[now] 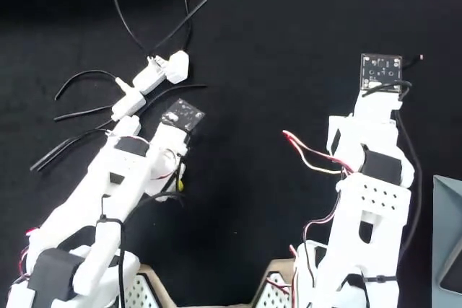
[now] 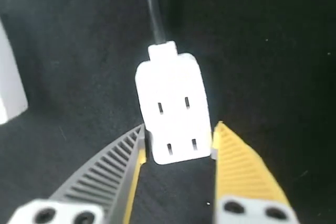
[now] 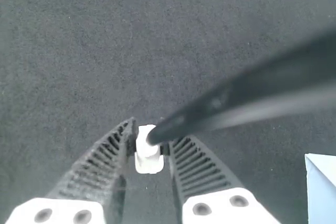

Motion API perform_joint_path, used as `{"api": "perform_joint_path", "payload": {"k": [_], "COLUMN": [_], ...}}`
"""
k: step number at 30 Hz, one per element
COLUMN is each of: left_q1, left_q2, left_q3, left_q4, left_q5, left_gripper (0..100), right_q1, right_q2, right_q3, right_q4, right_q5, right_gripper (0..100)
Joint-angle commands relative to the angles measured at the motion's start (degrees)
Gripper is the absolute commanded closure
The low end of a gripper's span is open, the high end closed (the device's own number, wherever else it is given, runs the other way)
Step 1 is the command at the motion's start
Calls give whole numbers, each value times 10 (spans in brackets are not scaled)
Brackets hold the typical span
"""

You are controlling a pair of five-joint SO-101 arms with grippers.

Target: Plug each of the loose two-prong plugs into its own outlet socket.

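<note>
I see a white outlet socket at centre frame on the black table — flat block, two pairs of slots, black cord off its far end; my left gripper straddles its near end with one grey and one yellow finger. A small white plug sits lower centre, black cable running to the right edge; the right gripper is clamped on it. High view — left arm stretches from lower left toward white connectors at upper left; right arm points straight up at the right.
</note>
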Motion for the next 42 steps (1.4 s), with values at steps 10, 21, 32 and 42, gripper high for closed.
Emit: {"api": "perform_joint_path", "payload": {"k": [10, 21, 32, 42], "left_q1": [3, -120, -335, -443], "left_q2": [-11, -91, -323, -442], "left_q3": [-29, -134, -42, 197], "left_q4": [-62, 54, 108, -35], "left_q5": [-168, -98, -4, 77], "left_gripper": [806, 697, 711, 961], "right_q1": [-9, -53, -295, -562], "right_q2": [-3, -14, -92, -51], "right_q3": [-5, -7, -6, -5], "right_q4": [-9, -7, 22, -34], "right_q5": [-3, -4, -13, -128], "right_gripper": [986, 986, 987, 986]}}
